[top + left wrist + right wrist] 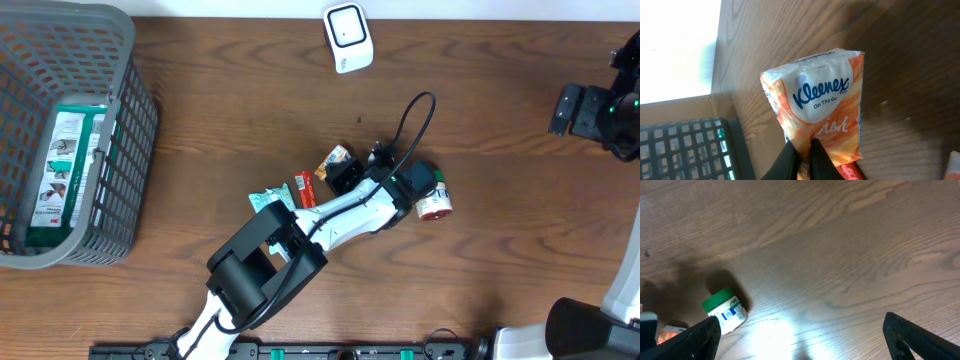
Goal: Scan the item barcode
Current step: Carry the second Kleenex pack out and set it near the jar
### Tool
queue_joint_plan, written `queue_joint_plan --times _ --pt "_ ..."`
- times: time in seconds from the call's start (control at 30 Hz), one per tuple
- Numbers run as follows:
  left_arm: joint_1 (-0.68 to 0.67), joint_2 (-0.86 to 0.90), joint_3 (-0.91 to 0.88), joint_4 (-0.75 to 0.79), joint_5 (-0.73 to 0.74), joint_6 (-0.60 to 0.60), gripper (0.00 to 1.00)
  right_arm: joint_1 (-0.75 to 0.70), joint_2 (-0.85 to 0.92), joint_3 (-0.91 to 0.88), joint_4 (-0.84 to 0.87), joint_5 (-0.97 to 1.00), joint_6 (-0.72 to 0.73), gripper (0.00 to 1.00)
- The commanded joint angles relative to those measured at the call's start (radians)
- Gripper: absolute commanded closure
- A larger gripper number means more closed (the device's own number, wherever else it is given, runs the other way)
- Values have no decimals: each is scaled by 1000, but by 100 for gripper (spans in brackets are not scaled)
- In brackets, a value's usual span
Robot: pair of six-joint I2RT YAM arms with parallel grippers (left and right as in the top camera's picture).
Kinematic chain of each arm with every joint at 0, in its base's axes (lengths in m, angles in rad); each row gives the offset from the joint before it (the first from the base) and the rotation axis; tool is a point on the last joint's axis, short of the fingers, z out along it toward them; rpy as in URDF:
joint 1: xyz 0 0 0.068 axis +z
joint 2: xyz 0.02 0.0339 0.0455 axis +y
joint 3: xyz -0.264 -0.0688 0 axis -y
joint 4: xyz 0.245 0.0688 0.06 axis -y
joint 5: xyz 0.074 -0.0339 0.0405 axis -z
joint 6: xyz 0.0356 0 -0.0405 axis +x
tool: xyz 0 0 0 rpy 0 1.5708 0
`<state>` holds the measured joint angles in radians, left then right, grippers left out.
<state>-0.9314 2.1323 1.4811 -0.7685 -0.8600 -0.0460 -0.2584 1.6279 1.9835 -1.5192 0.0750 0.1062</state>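
Observation:
An orange and white Kleenex tissue pack (817, 107) fills the left wrist view, and my left gripper (802, 152) is shut on its lower edge. From overhead the pack (337, 158) is at the table's middle, at the tip of the left arm. No barcode shows on the side facing the camera. The white scanner (348, 37) stands at the far edge of the table. My right gripper (805, 345) is open over bare wood with nothing between its fingers, far to the right (570, 108).
A grey basket (125, 130) holding a green and white box (65, 165) stands at the left. A red packet (304, 190), a teal packet (265, 201) and a green-lidded jar (431, 196) lie around the left gripper. The jar (725, 311) also shows left of the right gripper.

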Motion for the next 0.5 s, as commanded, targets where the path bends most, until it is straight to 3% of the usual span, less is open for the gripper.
queue_joint_plan --times 0.0,0.3,0.47 --pt "4 21 2 3 9 46 93 -2 3 11 0 -1 12 1" --pt "5 40 2 16 11 71 92 -2 3 11 0 -1 12 1" --pt "5 39 2 16 92 68 83 -2 3 11 0 -1 13 1"
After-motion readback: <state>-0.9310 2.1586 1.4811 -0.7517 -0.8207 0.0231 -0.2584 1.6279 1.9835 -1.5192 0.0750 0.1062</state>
